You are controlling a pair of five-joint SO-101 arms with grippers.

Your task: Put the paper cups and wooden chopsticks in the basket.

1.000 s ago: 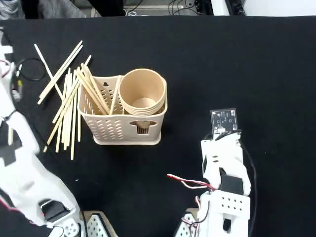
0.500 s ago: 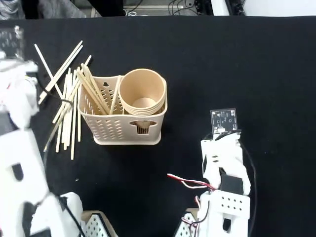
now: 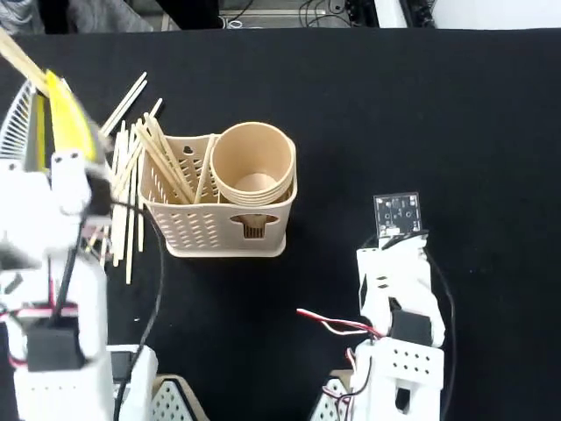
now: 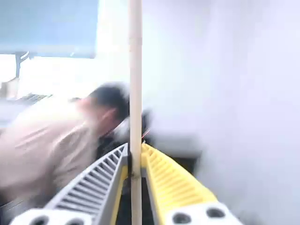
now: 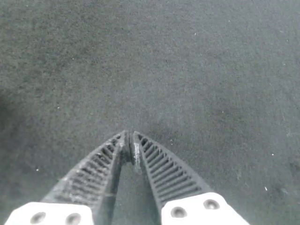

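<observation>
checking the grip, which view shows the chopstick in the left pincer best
Left wrist view: the chopstick shows along much of its length, clamped in the left pincer. The high view catches just a short slanted end beyond that pincer.

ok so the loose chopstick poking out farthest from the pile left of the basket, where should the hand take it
Toward its far end, from straight above, closing across its thin width. The chopstick lies flat and slants away from the pile, so that end probably has the most bare table around it, though another stick seems to lie close alongside.
</observation>
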